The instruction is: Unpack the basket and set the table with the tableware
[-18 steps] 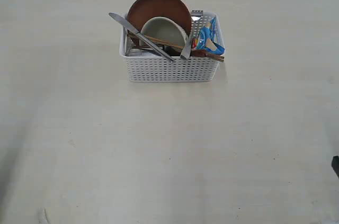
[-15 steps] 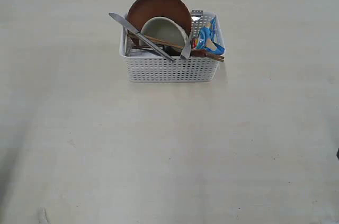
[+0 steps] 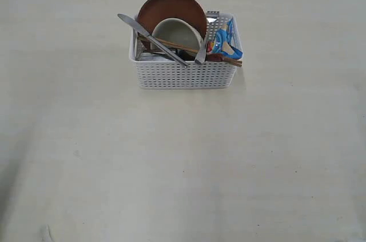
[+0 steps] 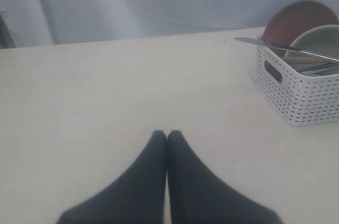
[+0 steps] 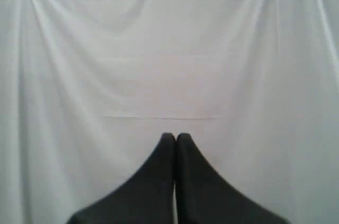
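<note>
White basket (image 3: 183, 75) stands toward twelve o'clock on the table (image 3: 171, 167), holding the brown plate (image 3: 168, 4), bowl (image 3: 174, 30) and knife (image 3: 150, 39); left gripper (image 4: 167, 135) pressed together, well apart from the basket; right gripper (image 5: 175, 137) pressed together, facing a white curtain (image 5: 159, 49).

A white lattice basket (image 3: 183, 75) stands far-centre on the cream table (image 3: 171, 167), packed. A brown plate (image 3: 171, 6) stands on edge behind an off-white bowl (image 3: 177, 30). A knife (image 3: 151, 40), fork (image 3: 205, 40) and chopsticks (image 3: 186, 47) slant across.
</note>
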{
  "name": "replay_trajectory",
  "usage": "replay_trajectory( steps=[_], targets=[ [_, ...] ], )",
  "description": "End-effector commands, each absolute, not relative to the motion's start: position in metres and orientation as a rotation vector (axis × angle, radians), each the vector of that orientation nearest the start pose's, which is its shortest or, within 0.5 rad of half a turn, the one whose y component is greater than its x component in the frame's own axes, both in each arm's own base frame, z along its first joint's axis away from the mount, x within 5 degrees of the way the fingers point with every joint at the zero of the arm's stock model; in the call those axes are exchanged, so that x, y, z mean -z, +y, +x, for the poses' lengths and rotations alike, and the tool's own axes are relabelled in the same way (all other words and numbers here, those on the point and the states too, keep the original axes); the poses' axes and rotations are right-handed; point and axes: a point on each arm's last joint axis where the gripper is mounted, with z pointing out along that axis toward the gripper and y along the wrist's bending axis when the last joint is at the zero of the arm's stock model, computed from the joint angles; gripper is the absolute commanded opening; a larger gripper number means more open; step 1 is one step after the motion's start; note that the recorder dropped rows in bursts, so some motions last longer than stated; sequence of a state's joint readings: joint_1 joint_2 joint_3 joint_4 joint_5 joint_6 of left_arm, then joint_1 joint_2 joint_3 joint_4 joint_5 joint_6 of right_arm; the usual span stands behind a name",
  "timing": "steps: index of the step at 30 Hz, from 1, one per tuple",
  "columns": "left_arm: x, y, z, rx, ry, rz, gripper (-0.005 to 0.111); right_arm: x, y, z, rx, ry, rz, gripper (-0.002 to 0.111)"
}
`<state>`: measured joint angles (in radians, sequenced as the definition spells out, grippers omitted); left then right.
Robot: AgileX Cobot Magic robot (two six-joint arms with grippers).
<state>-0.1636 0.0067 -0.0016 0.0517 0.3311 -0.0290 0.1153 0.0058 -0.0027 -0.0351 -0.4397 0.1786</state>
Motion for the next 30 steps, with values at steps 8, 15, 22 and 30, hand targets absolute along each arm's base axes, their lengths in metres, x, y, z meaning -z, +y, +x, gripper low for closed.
replay_trajectory(
  steps=[8, 15, 22, 30],
  targets=[
    [-0.184, -0.007, 0.054, 0.089, 1.799, 0.149, 0.0, -0.249, 0.007, 0.045, -0.679, 1.065, 0.26, -0.001],
    [-0.184, -0.007, 0.054, 0.089, 1.799, 0.149, 0.0, -0.293, 0.008, 0.036, -0.53, 1.2, 0.17, 0.0],
    [-0.184, -0.007, 0.054, 0.089, 1.799, 0.149, 0.0, -0.341, 0.021, 0.092, -0.414, 1.656, 0.086, 0.047],
    [-0.184, -0.007, 0.054, 0.089, 1.799, 0.149, 0.0, -0.363, 0.055, 0.154, -0.007, 2.209, -0.223, 0.046]
  ],
)
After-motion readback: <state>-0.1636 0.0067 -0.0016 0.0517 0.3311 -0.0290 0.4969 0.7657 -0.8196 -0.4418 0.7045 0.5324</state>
